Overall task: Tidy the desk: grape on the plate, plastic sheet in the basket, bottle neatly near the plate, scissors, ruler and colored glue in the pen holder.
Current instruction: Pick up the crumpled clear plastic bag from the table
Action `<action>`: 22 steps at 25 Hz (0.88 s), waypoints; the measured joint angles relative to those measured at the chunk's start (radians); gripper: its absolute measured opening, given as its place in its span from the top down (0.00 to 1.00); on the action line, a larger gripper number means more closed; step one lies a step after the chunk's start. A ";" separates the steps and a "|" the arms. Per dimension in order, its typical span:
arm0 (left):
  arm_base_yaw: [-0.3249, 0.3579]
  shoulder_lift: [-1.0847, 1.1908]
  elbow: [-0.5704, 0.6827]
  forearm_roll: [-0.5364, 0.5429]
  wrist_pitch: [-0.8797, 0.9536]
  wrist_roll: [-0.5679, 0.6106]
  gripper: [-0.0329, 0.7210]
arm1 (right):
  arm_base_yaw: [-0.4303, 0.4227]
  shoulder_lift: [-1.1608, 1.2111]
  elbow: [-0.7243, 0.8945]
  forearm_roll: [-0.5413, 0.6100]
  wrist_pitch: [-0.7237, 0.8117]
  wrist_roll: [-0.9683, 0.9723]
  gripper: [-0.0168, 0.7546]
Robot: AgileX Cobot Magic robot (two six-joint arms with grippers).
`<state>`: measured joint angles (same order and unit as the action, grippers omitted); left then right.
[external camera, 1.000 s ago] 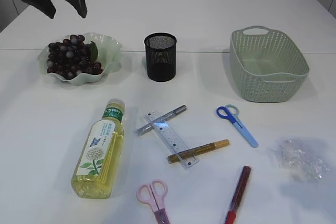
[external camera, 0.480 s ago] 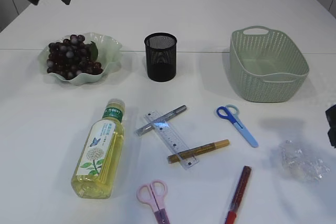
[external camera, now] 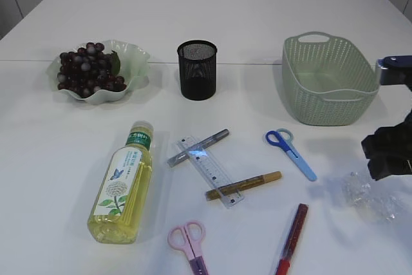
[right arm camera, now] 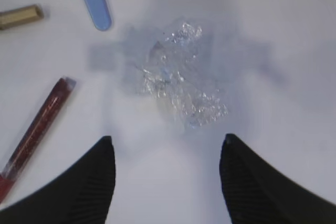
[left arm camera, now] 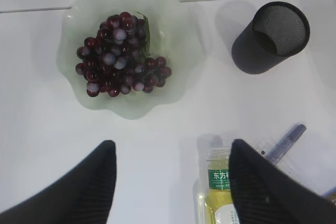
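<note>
White table (external camera: pixel 270 11) carries one grape bunch (external camera: pixel 87 72) already on the plate (external camera: pixel 132 53), one bottle (external camera: pixel 122 185), two scissors, one ruler (external camera: pixel 212 172). Right gripper (right arm camera: pixel 165 182) hangs open above the plastic sheet (right arm camera: pixel 176 82) near the right edge; left gripper (left arm camera: pixel 168 182) is open too.

The exterior view looks down at a slant across the table. Both wrist views look straight down from close: left shares the plate (left arm camera: pixel 131 51), right the plastic sheet (right arm camera: pixel 178 82).
</note>
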<state>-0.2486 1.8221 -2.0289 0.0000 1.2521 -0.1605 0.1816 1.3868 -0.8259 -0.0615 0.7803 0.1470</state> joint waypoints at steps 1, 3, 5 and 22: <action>0.000 -0.008 0.000 -0.008 0.000 0.002 0.31 | 0.000 0.013 -0.002 0.001 -0.014 0.000 0.34; 0.000 -0.029 0.000 -0.025 0.001 0.002 0.31 | 0.000 0.049 -0.026 0.001 -0.032 -0.002 0.34; 0.000 -0.046 0.000 -0.042 0.002 0.002 0.31 | 0.000 0.086 -0.055 0.001 -0.036 -0.004 0.34; 0.000 -0.116 0.000 -0.053 0.011 0.002 0.33 | 0.000 0.356 -0.208 -0.011 0.004 -0.008 0.34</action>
<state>-0.2486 1.7063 -2.0289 -0.0530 1.2628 -0.1588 0.1816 1.7428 -1.0338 -0.0726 0.7846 0.1388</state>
